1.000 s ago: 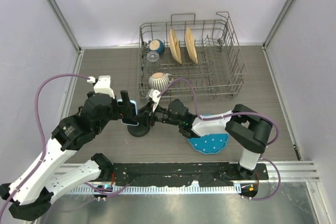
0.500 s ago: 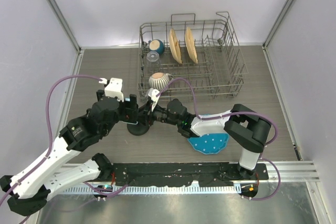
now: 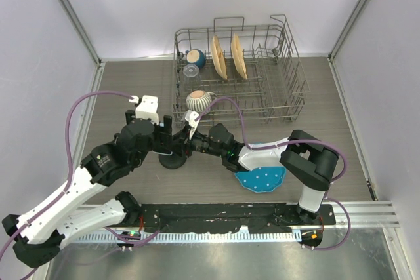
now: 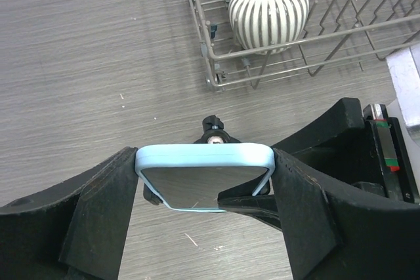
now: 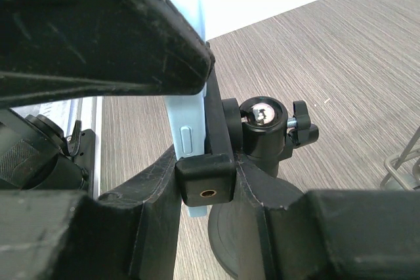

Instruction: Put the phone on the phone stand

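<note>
Shifted rightward since a second ago, the left gripper (image 3: 168,138) is clamping the phone (image 4: 205,174) by its side edges, holding it upright against the cradle of the phone stand (image 5: 262,121). The right gripper (image 3: 191,141) is pinching that cradle between nearly closed fingers (image 5: 289,204), near the dish rack (image 3: 262,90).

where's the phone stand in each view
Top external: phone stand left of centre, only its round base clear.
Left wrist: phone stand centre, peeking over the phone.
Right wrist: phone stand centre, ball head and clamp.
Shared landmark: the light blue phone beside it in both wrist views.
</note>
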Controlling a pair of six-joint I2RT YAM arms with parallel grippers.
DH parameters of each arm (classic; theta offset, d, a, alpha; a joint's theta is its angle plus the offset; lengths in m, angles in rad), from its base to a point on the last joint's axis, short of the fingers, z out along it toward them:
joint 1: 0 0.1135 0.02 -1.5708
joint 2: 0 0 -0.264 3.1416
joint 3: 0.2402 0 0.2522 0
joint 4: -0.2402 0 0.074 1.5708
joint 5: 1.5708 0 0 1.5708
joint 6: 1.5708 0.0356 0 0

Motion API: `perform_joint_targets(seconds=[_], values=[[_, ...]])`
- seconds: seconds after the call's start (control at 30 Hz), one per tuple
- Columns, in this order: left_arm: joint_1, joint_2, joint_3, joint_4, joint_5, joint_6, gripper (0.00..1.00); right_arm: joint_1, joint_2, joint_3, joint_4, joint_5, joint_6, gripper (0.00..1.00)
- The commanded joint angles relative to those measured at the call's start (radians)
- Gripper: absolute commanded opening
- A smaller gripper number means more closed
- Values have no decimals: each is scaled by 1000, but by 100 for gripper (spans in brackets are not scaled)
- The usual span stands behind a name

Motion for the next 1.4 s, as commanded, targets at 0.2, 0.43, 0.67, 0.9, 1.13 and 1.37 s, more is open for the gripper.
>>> perform_joint_targets(seconds=[0.2, 0.43, 0.67, 0.9, 1.13, 1.37], values=[[-4, 32, 4, 68, -16, 7, 86, 5, -24, 48, 90, 10, -13, 1], [-5, 17, -18, 100, -1, 33, 52, 6, -27, 42, 103, -5, -19, 1], [-4, -15, -30, 69, -107, 88, 0, 3, -66, -32, 225, 19, -19, 85], [-5, -93, -62, 103, -150, 108, 0, -9, -192, -230, 426, 156, -68, 85], [-4, -89, -71, 146, -193, 142, 0, -35, -231, -296, 462, 352, -74, 85], [4, -93, -108, 275, -271, 197, 0, -57, -234, -296, 445, 351, -57, 85]])
